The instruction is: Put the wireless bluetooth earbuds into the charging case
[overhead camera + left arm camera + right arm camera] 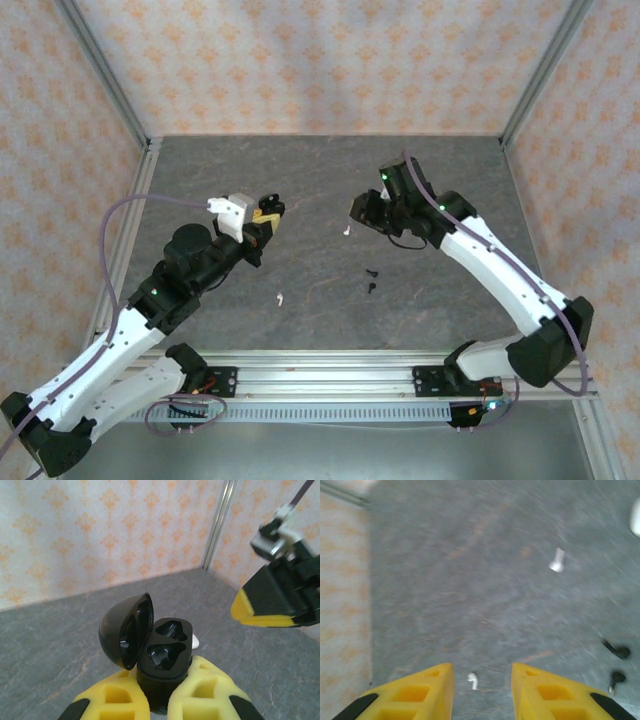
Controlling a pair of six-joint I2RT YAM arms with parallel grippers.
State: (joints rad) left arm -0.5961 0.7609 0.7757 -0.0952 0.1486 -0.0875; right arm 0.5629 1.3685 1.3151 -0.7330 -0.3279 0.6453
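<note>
1. Case (165,655) sits between the left gripper's (268,214) fingers, its lid hinged open to the left.
2. Far bud (347,231) lies on the table (300,170), under the right gripper (358,212).
3. 2 middle buds (371,272) lie side by side, nearer the bases.
4. Near bud (280,298) lies left of them.

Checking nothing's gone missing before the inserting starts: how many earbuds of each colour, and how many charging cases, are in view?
White earbuds: 2
Black earbuds: 2
Black charging case: 1
White charging case: 1
Total: 6

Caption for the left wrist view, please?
Left claw grips the open black charging case, both sockets empty.
</note>
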